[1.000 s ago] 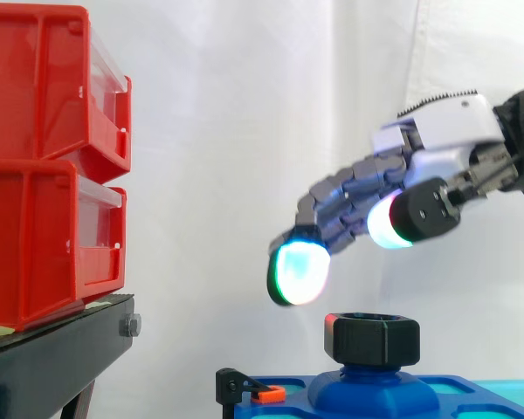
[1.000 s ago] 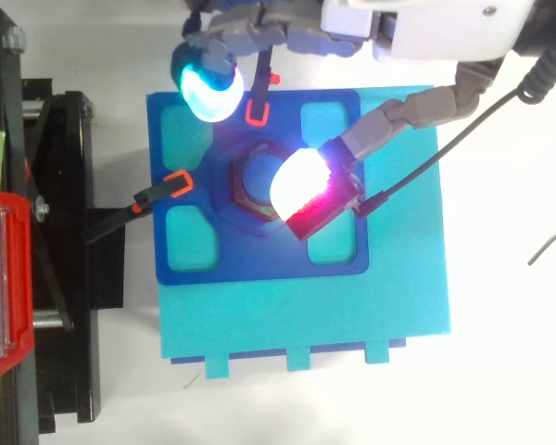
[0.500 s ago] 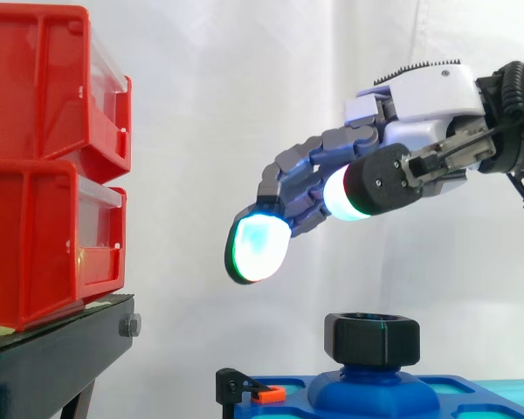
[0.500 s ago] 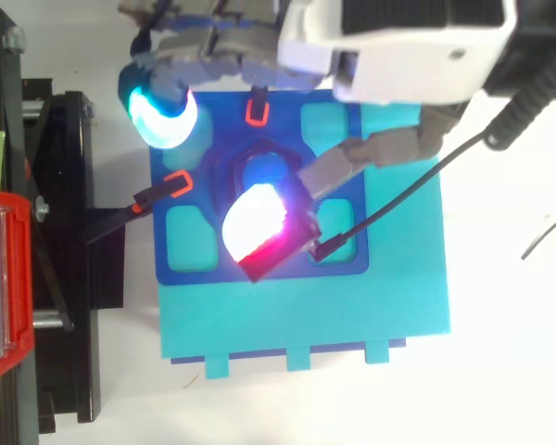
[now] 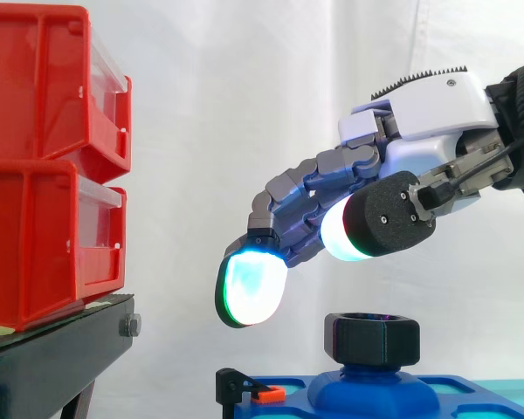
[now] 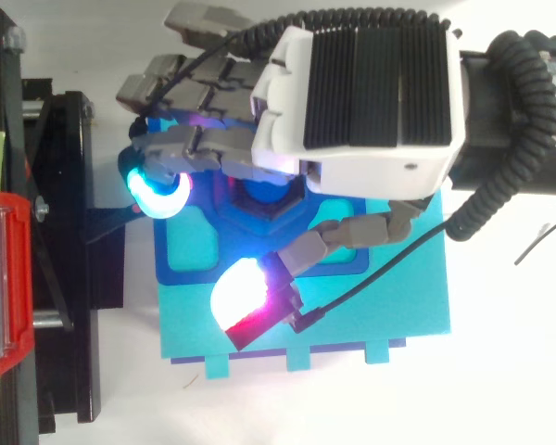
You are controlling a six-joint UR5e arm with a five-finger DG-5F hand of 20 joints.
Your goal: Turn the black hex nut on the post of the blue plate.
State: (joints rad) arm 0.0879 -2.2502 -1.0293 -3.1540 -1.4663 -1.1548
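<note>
Closest to me, low in the side view, the blue plate (image 5: 472,387) lies flat on a turquoise base (image 6: 398,306), with a small orange clip (image 5: 268,394) at its left edge. From the middle of the plate rises the blue post (image 5: 373,384), and the black hex nut (image 5: 371,339) sits on top of it. The nut lies level, wider than it is tall, with its hole facing straight up. Directly above it hangs the hand (image 6: 371,102), palm down and apart from the nut. Its fingers are loosely bent, spread, and hold nothing. One cyan pad (image 5: 249,292) hangs to the left of the nut and does not touch it. Further left, red bins (image 5: 44,166) stand on the black stand (image 5: 52,367), and behind everything is the white curtain (image 5: 244,105).
</note>
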